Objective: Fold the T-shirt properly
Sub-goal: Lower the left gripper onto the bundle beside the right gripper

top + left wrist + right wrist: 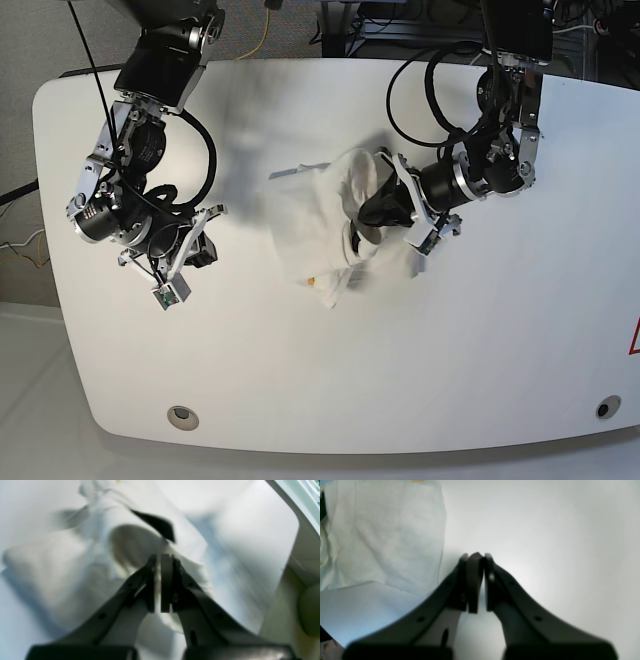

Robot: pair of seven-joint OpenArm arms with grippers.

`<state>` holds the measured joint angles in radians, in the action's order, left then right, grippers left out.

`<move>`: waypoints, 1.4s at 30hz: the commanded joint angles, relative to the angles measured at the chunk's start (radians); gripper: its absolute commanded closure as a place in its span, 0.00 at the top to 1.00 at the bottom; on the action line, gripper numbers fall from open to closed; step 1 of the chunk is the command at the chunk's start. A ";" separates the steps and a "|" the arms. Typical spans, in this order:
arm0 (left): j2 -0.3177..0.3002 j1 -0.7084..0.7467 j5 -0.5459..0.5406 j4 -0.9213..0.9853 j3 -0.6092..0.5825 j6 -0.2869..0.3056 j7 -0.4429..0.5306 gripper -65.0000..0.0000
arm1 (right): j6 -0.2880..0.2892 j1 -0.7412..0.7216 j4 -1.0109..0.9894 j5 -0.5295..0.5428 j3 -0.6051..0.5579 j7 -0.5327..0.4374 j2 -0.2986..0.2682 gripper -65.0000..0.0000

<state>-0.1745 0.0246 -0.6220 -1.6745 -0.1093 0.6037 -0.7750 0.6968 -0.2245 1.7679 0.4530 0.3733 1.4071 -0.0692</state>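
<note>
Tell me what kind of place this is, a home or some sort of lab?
Probably a robotics lab: two arms are mounted over a bare white table, cables trail off its far edge, and the only item is a T-shirt below the left claw.

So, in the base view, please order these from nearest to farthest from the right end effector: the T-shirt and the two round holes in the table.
From the right end effector:
1. T-shirt, beside it, mid-table.
2. Hole at the view's left, near table edge.
3. Hole at the view's right, near corner.
</note>
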 commanded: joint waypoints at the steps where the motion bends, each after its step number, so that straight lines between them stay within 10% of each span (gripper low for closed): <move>1: -0.020 -0.018 -0.022 -0.017 0.016 0.006 0.032 0.02 | 0.001 -0.023 0.016 0.019 0.002 -0.019 -0.008 0.05; 14: -0.027 -0.016 -0.026 -0.020 0.007 0.006 0.073 0.02 | 0.001 0.023 0.017 0.019 -0.003 -0.021 0.019 0.05; 42: 0.163 -0.094 -0.026 -0.092 -0.028 0.000 -0.085 0.02 | 0.001 0.075 0.023 0.020 -0.121 -0.019 0.141 0.04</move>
<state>-0.0147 -0.0525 -0.6289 -1.7473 -0.1387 0.6022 -0.8768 0.6964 -0.1368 1.7718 0.4633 0.2600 1.3991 0.0570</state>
